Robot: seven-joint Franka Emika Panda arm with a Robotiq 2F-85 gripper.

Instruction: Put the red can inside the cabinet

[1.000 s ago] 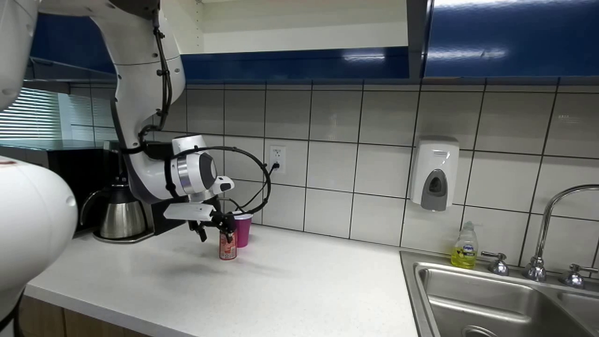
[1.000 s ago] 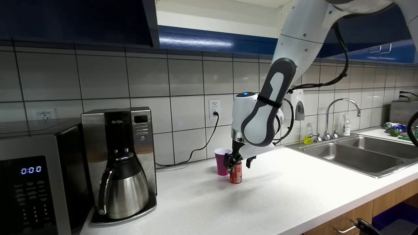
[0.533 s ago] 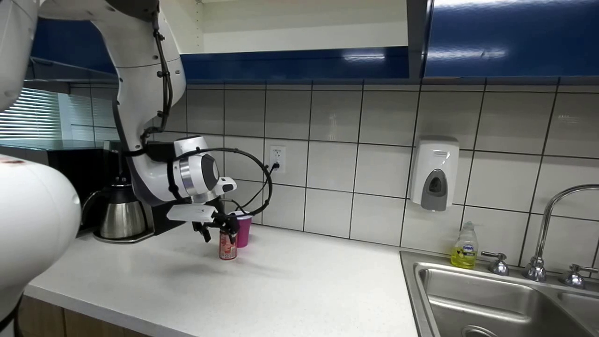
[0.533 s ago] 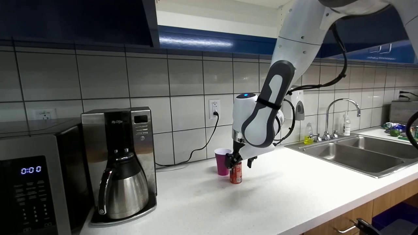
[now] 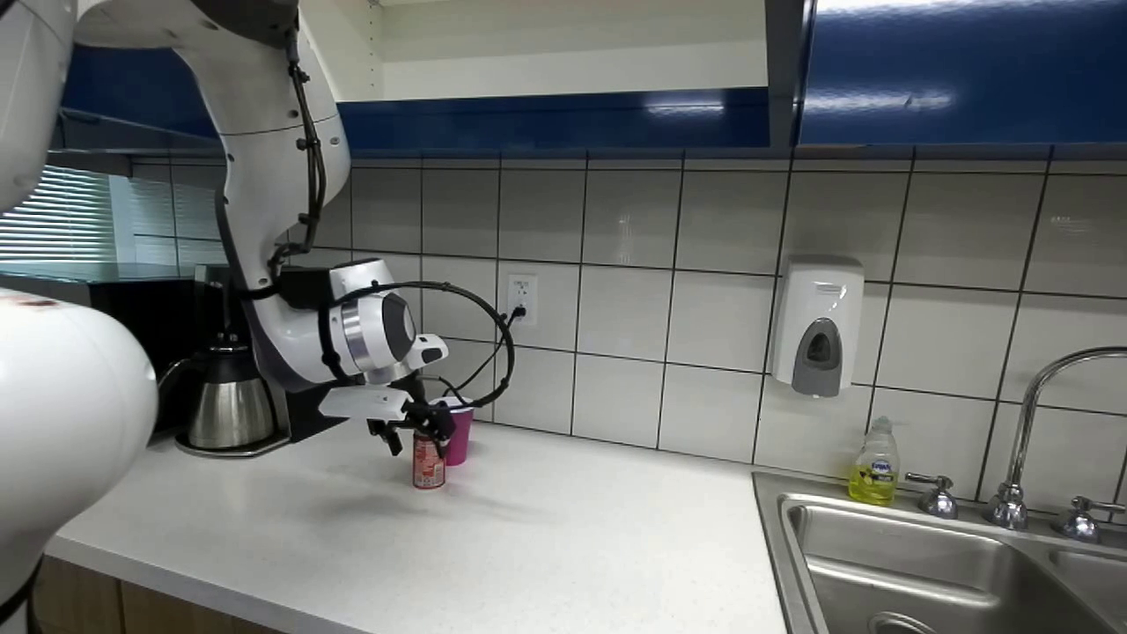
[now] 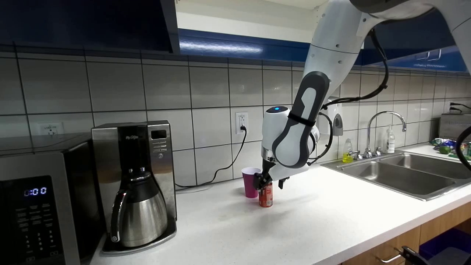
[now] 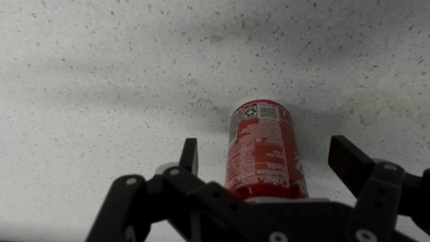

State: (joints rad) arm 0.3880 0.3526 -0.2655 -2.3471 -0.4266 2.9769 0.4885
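Tool [image 5: 419, 452] has edged toward three o'clock in an exterior view, jaws apart, red can [image 5: 429, 469] ungripped; grasp alignment appears improved, cabinet [image 5: 568, 69] placement outstanding.

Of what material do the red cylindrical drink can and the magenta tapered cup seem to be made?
Red cylindrical drink can: probably metal, printed satin look; graphics cover its wall.
Magenta tapered cup: likely smooth plastic, evenly coloured outside, white inside; coated paper possible.
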